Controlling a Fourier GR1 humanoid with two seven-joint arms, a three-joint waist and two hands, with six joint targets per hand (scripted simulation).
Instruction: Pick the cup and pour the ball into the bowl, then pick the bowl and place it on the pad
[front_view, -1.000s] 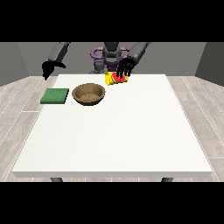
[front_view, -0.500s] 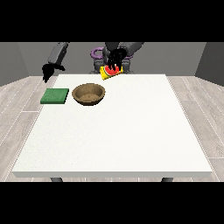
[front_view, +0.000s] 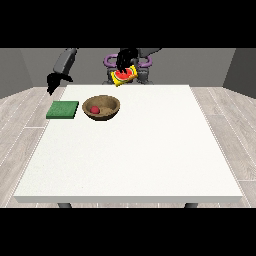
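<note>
Hand at the view's right (front_view: 125, 59): curled round the tilted yellow cup (front_view: 124, 76), held above the desk (front_view: 135, 150) behind the wooden bowl (front_view: 101, 107). Red ball (front_view: 94, 109): apparently in the bowl already. Pour step seemingly complete. Next: set the cup down, carry the bowl to the green pad (front_view: 63, 109). Hand at the view's left (front_view: 52, 82): raised; fingers unclear.

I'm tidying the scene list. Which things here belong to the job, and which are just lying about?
Job:
cup, held tilted by the hand near the view's middle
ball, in the bowl
bowl
pad, left of the bowl

Lying about:
nothing else on the table
</note>
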